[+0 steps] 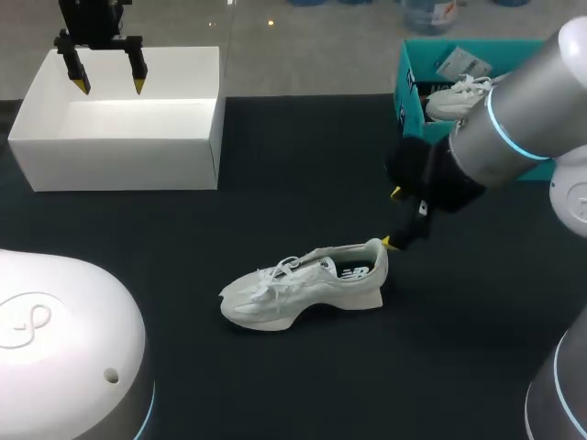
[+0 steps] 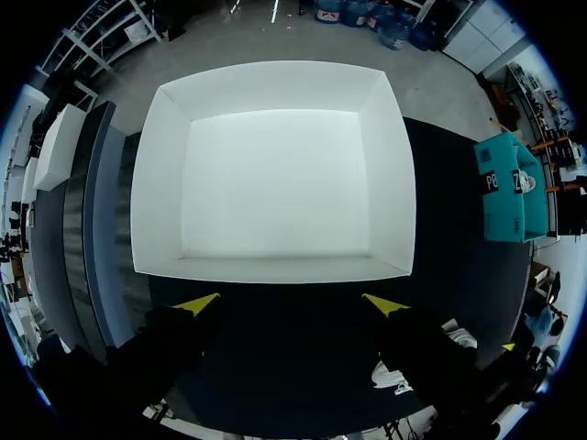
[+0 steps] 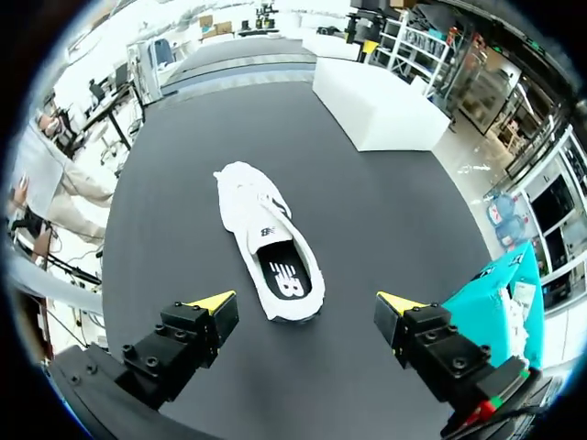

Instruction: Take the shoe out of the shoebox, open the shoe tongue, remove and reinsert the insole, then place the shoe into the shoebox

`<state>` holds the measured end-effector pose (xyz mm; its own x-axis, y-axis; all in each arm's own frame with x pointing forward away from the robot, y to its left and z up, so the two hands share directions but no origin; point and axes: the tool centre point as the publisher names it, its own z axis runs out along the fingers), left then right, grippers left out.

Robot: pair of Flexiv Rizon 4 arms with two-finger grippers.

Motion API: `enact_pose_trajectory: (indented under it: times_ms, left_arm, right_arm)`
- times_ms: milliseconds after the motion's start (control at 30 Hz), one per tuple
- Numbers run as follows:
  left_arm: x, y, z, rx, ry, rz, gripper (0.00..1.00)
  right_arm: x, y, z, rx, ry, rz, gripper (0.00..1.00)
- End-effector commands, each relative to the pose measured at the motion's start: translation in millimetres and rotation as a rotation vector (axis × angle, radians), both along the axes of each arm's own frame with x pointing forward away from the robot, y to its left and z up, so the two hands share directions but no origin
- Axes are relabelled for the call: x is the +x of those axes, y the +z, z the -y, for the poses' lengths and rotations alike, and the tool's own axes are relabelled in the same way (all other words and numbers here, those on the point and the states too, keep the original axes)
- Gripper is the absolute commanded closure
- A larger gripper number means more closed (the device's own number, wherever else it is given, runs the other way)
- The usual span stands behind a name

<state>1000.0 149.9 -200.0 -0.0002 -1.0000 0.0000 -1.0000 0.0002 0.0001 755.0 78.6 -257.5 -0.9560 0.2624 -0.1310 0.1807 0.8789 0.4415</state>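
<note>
The shoe stands on its sole in the middle of the black table, outside of any box, so I judge that the first step, taking it out, is done. My right claw is just behind the heel, with both fingers wide apart and holding nothing. From above I cannot tell whether one fingertip touches the heel. In the right wrist view the heel lies just ahead of the fingers.

The dark insole lies inside the shoe. I cannot tell whether it was taken out and put back or not. The laces lie over the front and the tongue does not look pulled up, so I think the tongue and insole steps remain, and after them the return into the box.

My left claw hangs open and empty above the white box, which has nothing inside. At the far right edge is a teal box with another white shoe in it.

About writing: the insole carries a white logo, and the teal box has a white label and some print, which I do not read out. The white box is plain.
</note>
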Motion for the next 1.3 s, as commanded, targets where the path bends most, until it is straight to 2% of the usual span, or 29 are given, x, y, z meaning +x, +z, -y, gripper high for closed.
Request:
enact_pose_trajectory:
  times_ms: [33, 167, 233, 467, 567, 1000, 1133, 1200, 1300]
  left_arm:
    - [0.0, 0, 0, 0.000, 0.000, 0.000, 0.00]
    - [0.0, 0, 0, 0.000, 0.000, 0.000, 0.00]
    - [0.0, 0, 0, 0.000, 0.000, 0.000, 0.00]
    - [0.0, 0, 0, 0.000, 0.000, 0.000, 0.00]
    - [0.0, 0, 0, 0.000, 0.000, 0.000, 0.00]
    - [0.0, 0, 0, 0.000, 0.000, 0.000, 0.00]
    - [0.0, 0, 0, 0.000, 0.000, 0.000, 0.00]
    - [0.0, 0, 0, 0.000, 0.000, 0.000, 0.00]
    - [0.0, 0, 0, 0.000, 0.000, 0.000, 0.00]
  right_arm:
    - [-3.8, -3, 18, 0.086, 0.991, 0.203, 0.00]
    - [-10.2, 0, 27, 0.092, 0.918, 0.184, 0.00]
    - [-10.9, 0, 30, 0.054, 0.872, 0.152, 0.00]
    - [-11.1, 0, 33, 0.061, 0.773, 0.114, 0.00]
    - [-12.3, -2, 36, 0.064, 0.686, 0.039, 0.00]
    - [-12.3, -2, 36, 0.064, 0.686, 0.039, 0.00]
    - [6.0, -32, 35, 0.200, 0.424, 0.077, 0.00]
    - [14.1, -45, 34, 0.274, 0.361, 0.115, 0.00]
    - [20.5, -55, 32, 0.269, 0.315, 0.106, 0.00]
